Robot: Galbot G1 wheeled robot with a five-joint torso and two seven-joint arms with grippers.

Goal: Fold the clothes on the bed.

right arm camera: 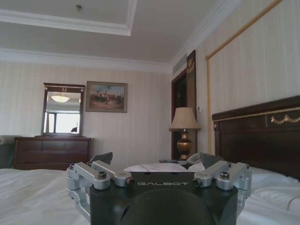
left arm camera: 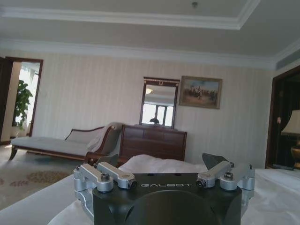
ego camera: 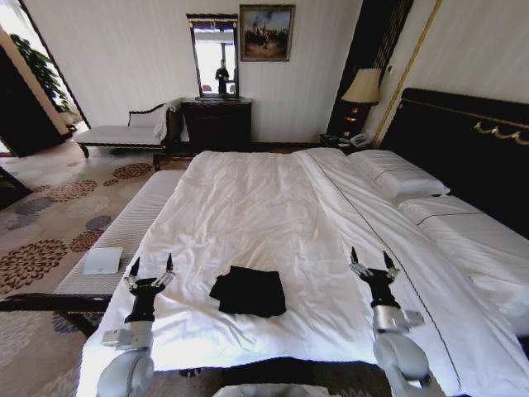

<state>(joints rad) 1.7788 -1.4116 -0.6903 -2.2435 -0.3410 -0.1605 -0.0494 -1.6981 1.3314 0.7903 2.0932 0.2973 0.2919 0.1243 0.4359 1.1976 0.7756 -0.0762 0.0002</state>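
Note:
The black clothes (ego camera: 249, 291) lie as a small flat folded bundle on the white duvet of the bed (ego camera: 273, 198), near its front edge. My left gripper (ego camera: 151, 265) is raised to the left of the bundle, open, fingers pointing forward and holding nothing. To the right of the bundle my right gripper (ego camera: 371, 256) is likewise raised, open and empty. The left wrist view has the left gripper (left arm camera: 161, 162) over the bed, facing the far wall. The right wrist view has the right gripper (right arm camera: 158, 159) open, with the headboard (right arm camera: 255, 136) beside it.
Pillows (ego camera: 397, 175) lie by the dark headboard (ego camera: 463, 141) on the right. A bench (ego camera: 124, 236) with a white pad (ego camera: 102, 260) runs along the bed's left side. A chaise (ego camera: 128, 132), a dresser with mirror (ego camera: 216, 122) and a lamp (ego camera: 362, 91) stand at the far wall.

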